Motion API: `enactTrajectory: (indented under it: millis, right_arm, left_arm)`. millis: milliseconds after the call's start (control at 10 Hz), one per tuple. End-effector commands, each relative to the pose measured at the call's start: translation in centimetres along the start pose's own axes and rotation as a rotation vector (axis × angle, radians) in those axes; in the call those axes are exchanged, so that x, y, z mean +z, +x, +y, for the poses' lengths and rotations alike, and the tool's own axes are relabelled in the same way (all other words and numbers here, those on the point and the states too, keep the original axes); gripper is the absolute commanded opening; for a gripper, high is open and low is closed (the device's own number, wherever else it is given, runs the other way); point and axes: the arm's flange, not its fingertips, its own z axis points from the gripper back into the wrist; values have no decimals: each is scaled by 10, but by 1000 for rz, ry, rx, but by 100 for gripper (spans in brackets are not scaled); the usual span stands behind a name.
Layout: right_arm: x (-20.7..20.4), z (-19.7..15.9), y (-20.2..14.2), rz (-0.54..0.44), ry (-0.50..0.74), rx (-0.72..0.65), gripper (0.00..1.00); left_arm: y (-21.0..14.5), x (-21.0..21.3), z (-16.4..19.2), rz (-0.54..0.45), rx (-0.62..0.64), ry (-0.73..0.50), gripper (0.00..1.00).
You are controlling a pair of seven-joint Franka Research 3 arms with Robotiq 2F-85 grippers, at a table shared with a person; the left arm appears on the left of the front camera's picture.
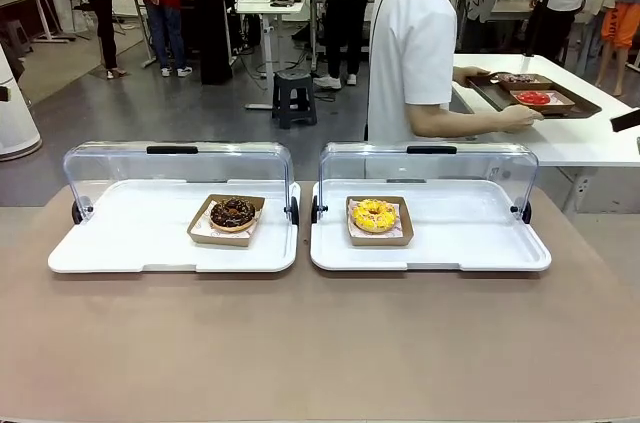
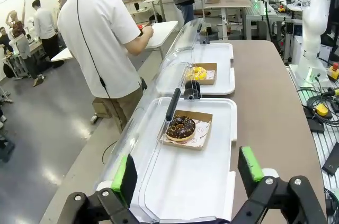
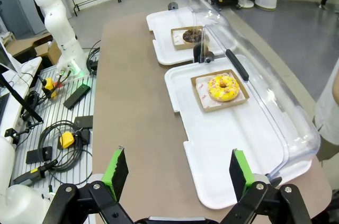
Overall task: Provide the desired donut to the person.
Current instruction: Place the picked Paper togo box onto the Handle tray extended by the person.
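1. White shallow plastic trays (image 1: 150, 253) and (image 1: 440, 253) lie side by side along the tabletop's far edge, clear lids raised.
2. The chocolate-glazed donut (image 1: 233, 211) sits in the left tray, the yellow-iced donut (image 1: 374, 214) in the right.
3. The left gripper (image 2: 187, 173) and right gripper (image 3: 177, 167) gape wide, empty.
4. The white-shirted person (image 1: 412, 48) stands beyond, hand on a dark rectangular tray (image 1: 530, 93).

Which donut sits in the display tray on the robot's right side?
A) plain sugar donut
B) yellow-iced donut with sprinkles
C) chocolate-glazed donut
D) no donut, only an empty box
B: in the front view the right tray holds a yellow-iced donut in a brown paper box, while the chocolate donut sits in the left tray.
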Motion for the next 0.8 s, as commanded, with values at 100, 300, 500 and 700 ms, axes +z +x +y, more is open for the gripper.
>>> enactTrajectory:
  millis: [100,300,500,700]
  right_arm:
    - [-1,0,1,-6,3,4,100]
    - [-1,0,1,-6,3,4,100]
    - [-1,0,1,-6,3,4,100]
    - [-1,0,1,-6,3,4,100]
  left_arm:
    - [1,1,1,-4,-8,13,100]
    - [1,1,1,-4,-8,13,100]
    - [1,1,1,-4,-8,13,100]
    - [1,1,1,-4,-8,13,100]
